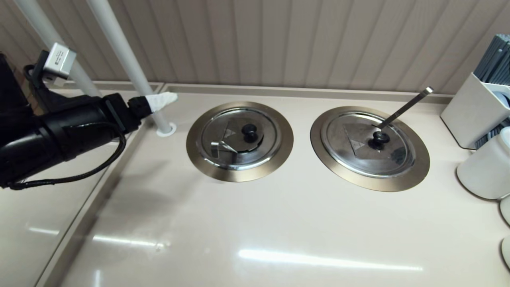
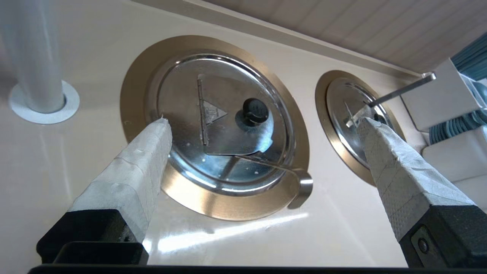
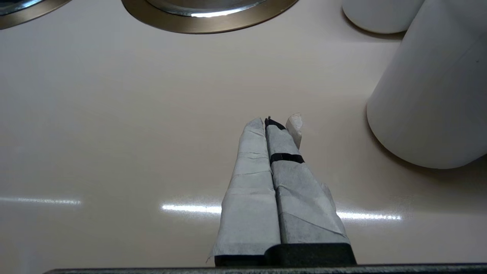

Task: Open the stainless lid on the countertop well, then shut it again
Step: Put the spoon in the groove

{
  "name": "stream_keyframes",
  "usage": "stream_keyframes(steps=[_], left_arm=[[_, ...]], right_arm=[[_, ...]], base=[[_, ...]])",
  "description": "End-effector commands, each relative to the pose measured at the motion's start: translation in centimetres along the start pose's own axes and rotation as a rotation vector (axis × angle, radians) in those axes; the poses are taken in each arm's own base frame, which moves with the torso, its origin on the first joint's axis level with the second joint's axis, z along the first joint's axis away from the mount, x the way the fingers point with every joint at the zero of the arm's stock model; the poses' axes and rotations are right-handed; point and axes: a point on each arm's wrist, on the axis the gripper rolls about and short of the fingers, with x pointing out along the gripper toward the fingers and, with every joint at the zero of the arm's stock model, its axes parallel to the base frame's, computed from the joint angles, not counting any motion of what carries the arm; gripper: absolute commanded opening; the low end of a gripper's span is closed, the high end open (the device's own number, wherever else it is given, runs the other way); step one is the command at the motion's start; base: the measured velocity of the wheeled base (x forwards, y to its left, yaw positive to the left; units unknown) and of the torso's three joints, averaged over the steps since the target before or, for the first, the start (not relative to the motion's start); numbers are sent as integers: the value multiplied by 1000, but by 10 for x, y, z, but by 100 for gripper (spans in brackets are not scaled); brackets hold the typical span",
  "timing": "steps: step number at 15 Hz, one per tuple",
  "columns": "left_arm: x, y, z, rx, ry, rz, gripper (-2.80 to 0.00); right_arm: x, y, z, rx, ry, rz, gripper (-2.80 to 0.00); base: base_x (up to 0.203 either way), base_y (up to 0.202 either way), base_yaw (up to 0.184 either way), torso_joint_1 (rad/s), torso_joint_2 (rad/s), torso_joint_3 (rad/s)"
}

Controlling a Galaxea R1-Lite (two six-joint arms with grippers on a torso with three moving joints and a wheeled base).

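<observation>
The stainless lid (image 1: 265, 149) lies shut and flat in the left countertop well, inside its bronze rim (image 1: 239, 175). It carries a matte black knob (image 1: 250, 131), and a hook-ended ladle handle (image 1: 218, 148) pokes out of its slot. My left gripper (image 1: 167, 99) hovers to the left of the well, clear of the lid. In the left wrist view the lid (image 2: 179, 99), the knob (image 2: 255, 111) and the rim (image 2: 213, 205) lie ahead of the left gripper (image 2: 262, 121), which is open and empty. My right gripper (image 3: 272, 121) is shut on nothing above bare counter and is out of the head view.
The twin lid (image 1: 358, 153) with a straight ladle handle (image 1: 406, 107) sits to the right. A white pole (image 1: 127, 59) rises from the counter just behind my left gripper. White canisters (image 1: 484, 167) and a white box (image 1: 474, 107) crowd the right edge, close to my right gripper.
</observation>
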Motion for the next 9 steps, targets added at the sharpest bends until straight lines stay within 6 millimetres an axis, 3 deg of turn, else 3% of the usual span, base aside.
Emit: stream_keyframes(steps=[1,3,9], left_arm=[[-16,2,-11,19,-12,-1,0],[-21,10,-37,108,7,-37,0],[19,43,-83,261,59,-68,0]], right_arm=[[0,0,-1,0,4,0,-280],[0,0,-1,0,4,-1,-280],[0,0,-1,0,4,-1,-280]], base=[[0,0,0,0,0,0],[0,0,0,0,0,0],[0,0,0,0,0,0]])
